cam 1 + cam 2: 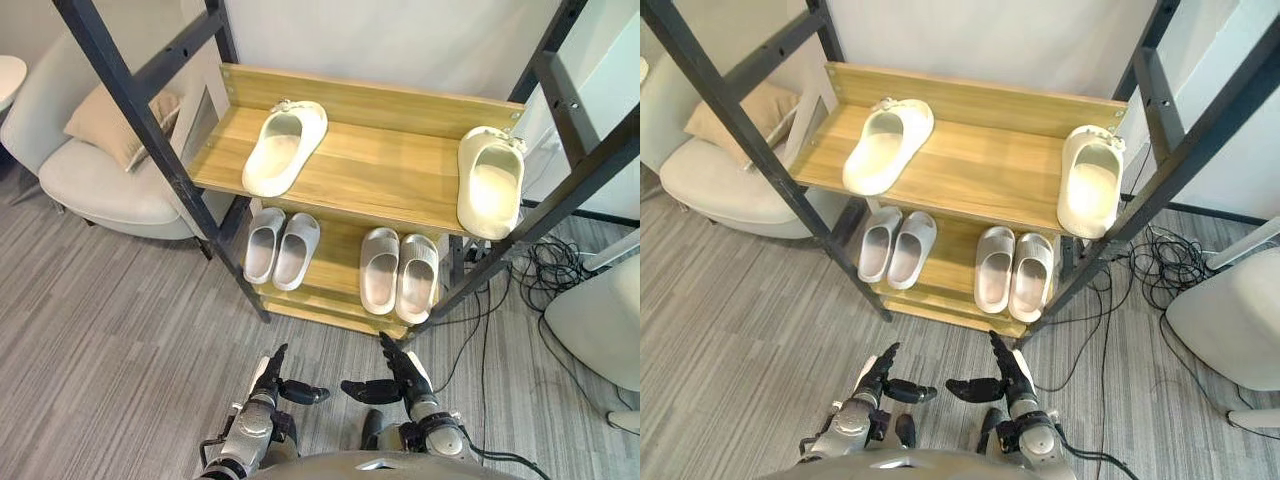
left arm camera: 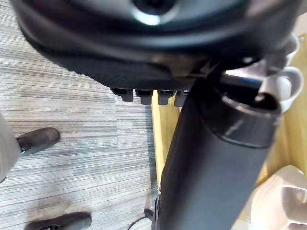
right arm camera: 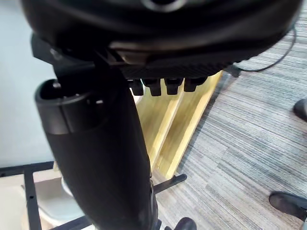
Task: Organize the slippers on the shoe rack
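Note:
On the upper wooden shelf (image 1: 390, 165) of the shoe rack lie two cream slippers far apart: one (image 1: 284, 146) at the left, angled, and one (image 1: 490, 180) at the right edge, its heel over the front. On the lower shelf (image 1: 337, 262) stand two pale grey pairs side by side, a left pair (image 1: 281, 247) and a right pair (image 1: 399, 273). My left hand (image 1: 270, 384) and right hand (image 1: 406, 376) hang low over the floor in front of the rack, both open with straight fingers and thumbs turned inward, holding nothing.
Black slanted frame bars (image 1: 150, 130) flank the rack. A light armchair (image 1: 95, 170) with a beige cushion stands at the left. Cables (image 1: 535, 270) lie on the grey carpet at the right beside a white object (image 1: 600, 320). My own dark feet (image 2: 38, 139) stand on the carpet.

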Robot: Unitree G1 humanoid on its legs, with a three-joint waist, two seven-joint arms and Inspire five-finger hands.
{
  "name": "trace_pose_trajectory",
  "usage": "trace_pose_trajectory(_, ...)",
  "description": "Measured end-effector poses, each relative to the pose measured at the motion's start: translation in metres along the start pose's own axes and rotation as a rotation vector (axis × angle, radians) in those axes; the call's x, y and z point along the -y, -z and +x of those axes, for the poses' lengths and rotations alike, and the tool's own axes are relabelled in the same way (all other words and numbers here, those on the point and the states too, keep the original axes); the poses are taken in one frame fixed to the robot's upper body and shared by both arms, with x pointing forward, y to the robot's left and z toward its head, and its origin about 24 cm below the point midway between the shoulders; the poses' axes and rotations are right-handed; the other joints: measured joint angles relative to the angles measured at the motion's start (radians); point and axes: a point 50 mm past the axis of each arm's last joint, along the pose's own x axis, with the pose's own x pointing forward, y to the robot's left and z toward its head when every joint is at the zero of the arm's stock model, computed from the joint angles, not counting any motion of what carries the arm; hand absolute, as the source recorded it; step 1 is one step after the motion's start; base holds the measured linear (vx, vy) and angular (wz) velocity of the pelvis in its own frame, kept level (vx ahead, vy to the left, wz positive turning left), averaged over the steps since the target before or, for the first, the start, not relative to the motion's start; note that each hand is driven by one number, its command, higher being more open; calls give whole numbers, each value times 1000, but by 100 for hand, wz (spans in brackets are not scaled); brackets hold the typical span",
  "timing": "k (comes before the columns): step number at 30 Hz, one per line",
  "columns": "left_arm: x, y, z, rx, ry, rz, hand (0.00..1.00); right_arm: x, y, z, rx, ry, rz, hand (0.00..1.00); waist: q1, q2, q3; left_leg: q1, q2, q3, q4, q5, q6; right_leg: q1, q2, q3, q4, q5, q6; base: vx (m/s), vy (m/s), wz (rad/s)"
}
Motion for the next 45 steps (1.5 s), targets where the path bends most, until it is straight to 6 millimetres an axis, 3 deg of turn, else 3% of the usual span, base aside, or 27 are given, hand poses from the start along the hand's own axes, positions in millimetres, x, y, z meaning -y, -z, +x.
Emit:
trace_pose_trajectory(8, 26, -18, -6, 106, 124, 69, 100, 20, 33, -7, -140, 123, 168, 100, -10, 6, -14, 55, -7, 6, -21, 0, 1, 101, 18, 5, -141, 77, 2, -29, 14, -3)
trace_pose_trajectory(12, 46, -32, -12, 185, 240, 128, 100, 26, 41, -7, -172, 167, 235, 100, -15, 14, -23, 69, -9, 5, -38, 6, 9, 128, 28, 4, -191, 99, 4, 0, 0, 0)
trace_pose_trajectory(19, 96, -67, -45, 405, 655, 243, 100, 33, 48, -7, -209, 202, 296, 100, -26, 29, -36, 88, -8, 2, -57, 12, 19, 151, 44, -2, -209, 96, -1, 30, -10, 1)
trace_pose_trajectory(21, 100, -75, -52, 446, 727, 257, 100, 36, 49, -7, -210, 202, 302, 100, -38, 29, -37, 97, -7, -2, -59, 11, 21, 160, 46, -6, -210, 91, -2, 39, -12, 4)
trace_pose_trajectory(24, 99, -92, -63, 513, 801, 196, 100, 43, 53, -9, -228, 223, 304, 100, -49, 35, -52, 107, -4, -3, -70, 11, 21, 163, 50, -7, -209, 84, -2, 27, -4, 0)
trace_pose_trajectory(29, 97, -149, -93, 754, 898, 70, 100, 54, 69, -17, -300, 234, 277, 100, -49, 40, -72, 110, -4, -2, -72, 5, 29, 168, 50, -8, -209, 78, -2, 6, 1, 0)
trace_pose_trajectory(35, 54, -224, -129, 1155, 787, -31, 100, 59, 104, -44, -457, 273, 302, 100, -48, 47, -89, 113, -1, 0, -63, -9, 30, 157, 43, -2, -173, 51, 1, 7, 3, -1)
trace_pose_trajectory(41, 26, -258, -163, 1436, 679, -125, 100, 57, 107, -46, -471, 269, 306, 100, -42, 36, -99, 118, 0, -3, -45, -25, 32, 160, 41, -4, -143, 27, 5, 14, 2, 1)
trace_pose_trajectory(45, 12, -276, -170, 1536, 555, -164, 100, 56, 107, -45, -473, 266, 309, 100, -40, 31, -100, 120, -3, -8, -43, -27, 35, 159, 34, -7, -127, 19, 7, -7, 13, 3)
